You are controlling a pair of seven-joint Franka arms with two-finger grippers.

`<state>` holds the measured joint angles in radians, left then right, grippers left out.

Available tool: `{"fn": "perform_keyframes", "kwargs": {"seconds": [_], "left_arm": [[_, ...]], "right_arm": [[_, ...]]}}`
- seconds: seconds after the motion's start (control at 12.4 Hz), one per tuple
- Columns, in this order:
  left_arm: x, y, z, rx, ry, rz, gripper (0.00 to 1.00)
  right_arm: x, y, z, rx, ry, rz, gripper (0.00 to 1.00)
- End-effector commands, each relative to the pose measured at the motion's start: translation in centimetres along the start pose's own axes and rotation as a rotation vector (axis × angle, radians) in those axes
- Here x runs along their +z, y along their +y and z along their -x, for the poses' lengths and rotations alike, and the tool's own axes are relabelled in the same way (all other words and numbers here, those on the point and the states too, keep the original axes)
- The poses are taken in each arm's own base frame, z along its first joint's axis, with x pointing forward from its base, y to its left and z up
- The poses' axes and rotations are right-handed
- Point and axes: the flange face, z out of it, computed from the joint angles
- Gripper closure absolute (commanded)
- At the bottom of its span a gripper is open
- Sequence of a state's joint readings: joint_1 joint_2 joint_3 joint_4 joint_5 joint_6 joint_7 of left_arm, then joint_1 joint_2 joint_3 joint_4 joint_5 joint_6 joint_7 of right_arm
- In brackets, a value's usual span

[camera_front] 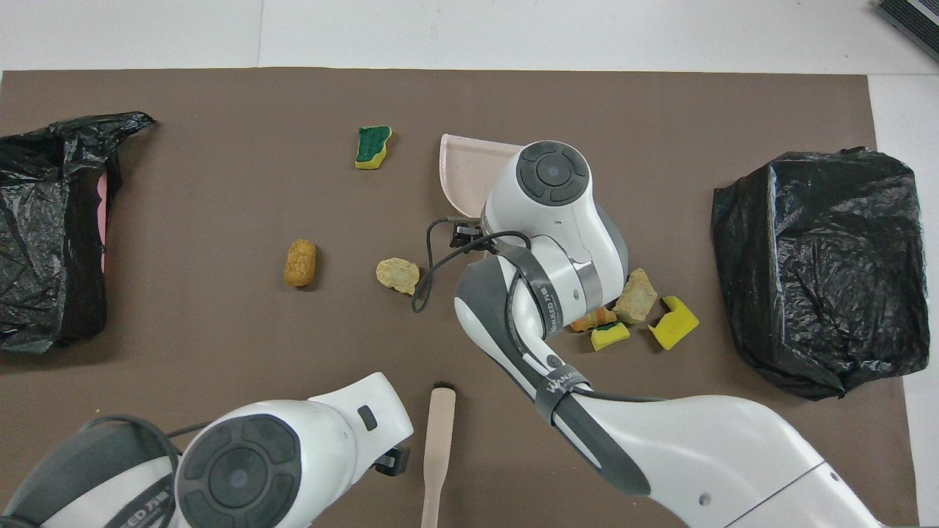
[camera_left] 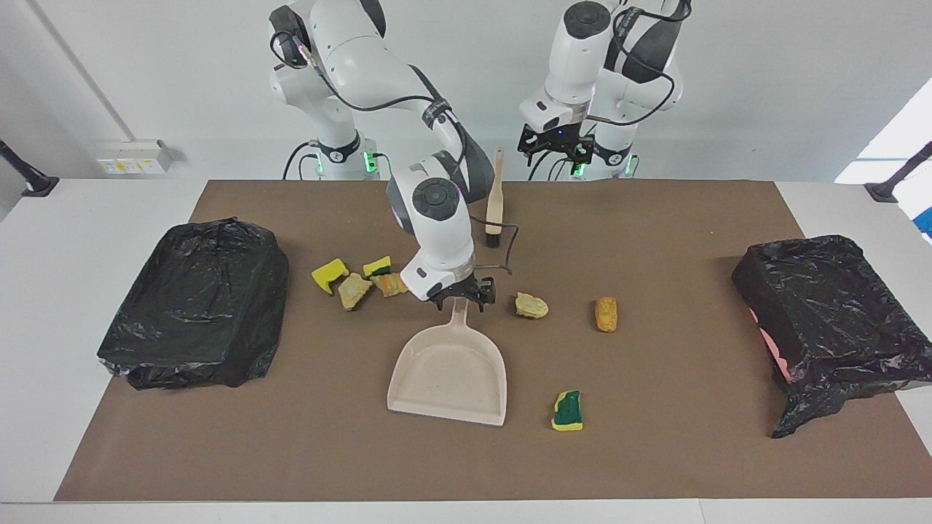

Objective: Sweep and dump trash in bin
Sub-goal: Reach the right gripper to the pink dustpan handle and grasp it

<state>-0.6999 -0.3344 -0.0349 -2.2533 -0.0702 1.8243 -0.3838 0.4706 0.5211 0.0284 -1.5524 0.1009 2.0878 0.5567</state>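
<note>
The beige dustpan (camera_left: 448,375) lies mid-table, handle toward the robots. My right gripper (camera_left: 460,297) is low at the handle's end, fingers open on either side of it. In the overhead view the right arm covers most of the dustpan (camera_front: 462,165). Several trash scraps lie beside it toward the right arm's end: a yellow sponge (camera_left: 329,275), a tan chunk (camera_left: 354,290), a green-backed sponge (camera_left: 377,266) and an orange chunk (camera_left: 391,284). Three lie toward the left arm's end: a tan chunk (camera_left: 531,306), an orange chunk (camera_left: 606,314) and a green-backed sponge (camera_left: 567,410). My left gripper (camera_left: 553,148) is open, raised beside the brush.
The beige brush (camera_left: 495,204) lies nearer to the robots than the dustpan, bristles toward it. Black bag-lined bins stand at the right arm's end (camera_left: 196,302) and the left arm's end (camera_left: 830,320) of the brown mat (camera_left: 655,451).
</note>
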Motion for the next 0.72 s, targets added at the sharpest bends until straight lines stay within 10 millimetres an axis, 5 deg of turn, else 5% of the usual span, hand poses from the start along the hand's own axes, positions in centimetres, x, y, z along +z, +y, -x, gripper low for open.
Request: {"fn": "perform_keyframes", "kwargs": {"seconds": [0.0, 0.16, 0.4, 0.64], "left_arm": [[2.0, 2.2, 3.1, -0.005, 0.016, 0.025, 0.0], [3.7, 4.0, 5.0, 0.011, -0.01, 0.026, 0.0], [8.4, 7.8, 8.3, 0.029, -0.004, 0.012, 0.0], [10.7, 9.3, 10.6, 0.05, -0.024, -0.014, 0.0]], "right_arm": [[0.4, 0.1, 0.6, 0.014, -0.03, -0.006, 0.57], [0.4, 0.1, 0.9, 0.027, -0.055, 0.004, 1.0], [0.3, -0.3, 1.2, -0.067, -0.067, -0.005, 1.0], [-1.9, 0.6, 0.8, -0.319, -0.036, -0.022, 1.0]]}}
